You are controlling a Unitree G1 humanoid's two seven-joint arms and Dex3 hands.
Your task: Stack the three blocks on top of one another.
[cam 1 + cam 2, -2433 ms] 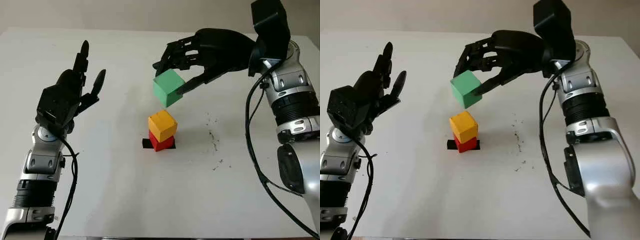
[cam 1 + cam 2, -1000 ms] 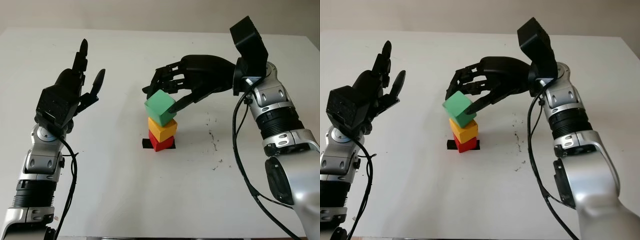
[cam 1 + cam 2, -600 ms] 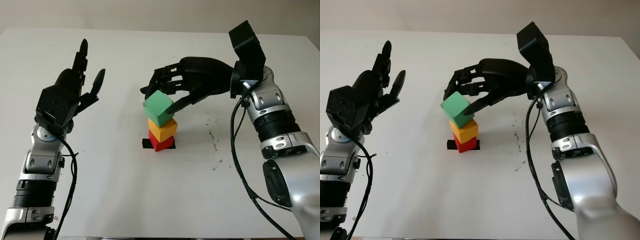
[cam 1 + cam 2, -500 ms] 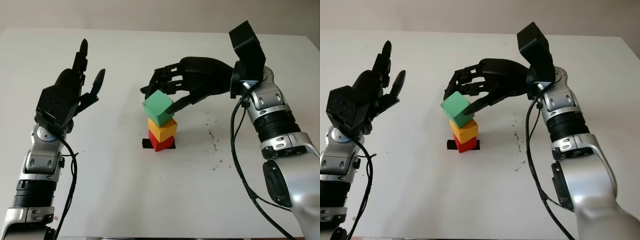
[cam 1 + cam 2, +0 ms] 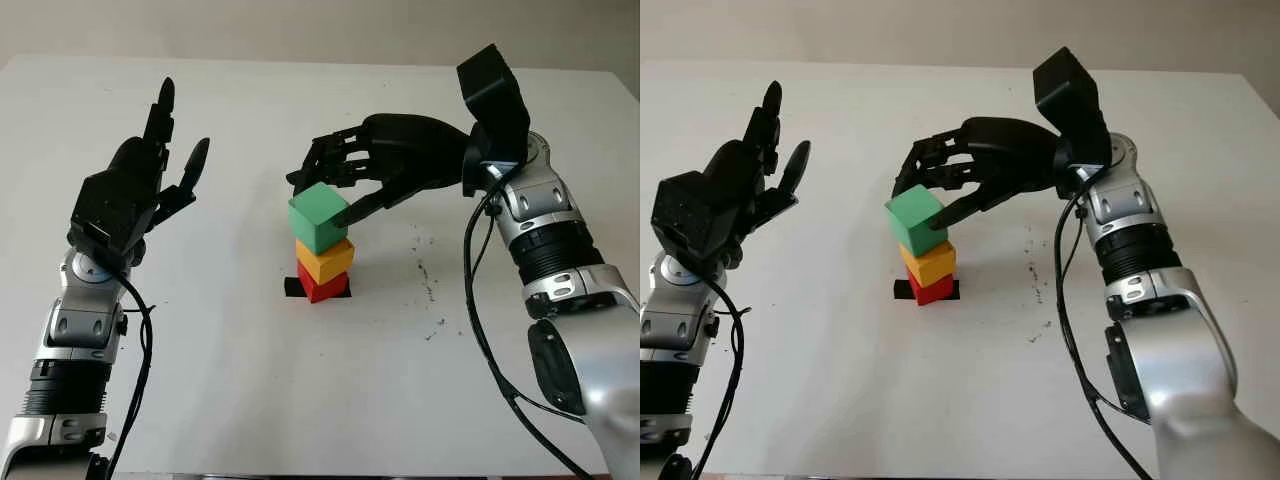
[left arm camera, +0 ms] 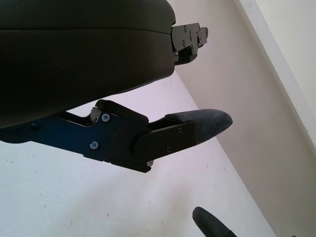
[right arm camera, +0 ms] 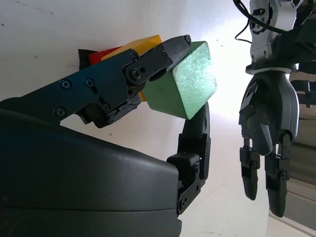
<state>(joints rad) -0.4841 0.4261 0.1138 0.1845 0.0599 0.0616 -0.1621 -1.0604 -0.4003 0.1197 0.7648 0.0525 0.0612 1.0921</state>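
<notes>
Green block in right robot hand

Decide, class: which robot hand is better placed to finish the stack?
The right robot hand: it already grips the green block atop the yellow block. The left robot hand is open, off to the side.

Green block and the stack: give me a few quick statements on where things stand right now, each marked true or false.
1. The right hand has its fingers closed on the green block. True.
2. The yellow block sits on the red block. True.
3. The green block lies on the table beside the stack. False: it is at the top of the stack, over the yellow block, held by the right hand.
4. The left hand is holding the red block. False: it is open, raised at the left, away from the blocks.
5. The red block is at the top. False: it is at the bottom.
</notes>
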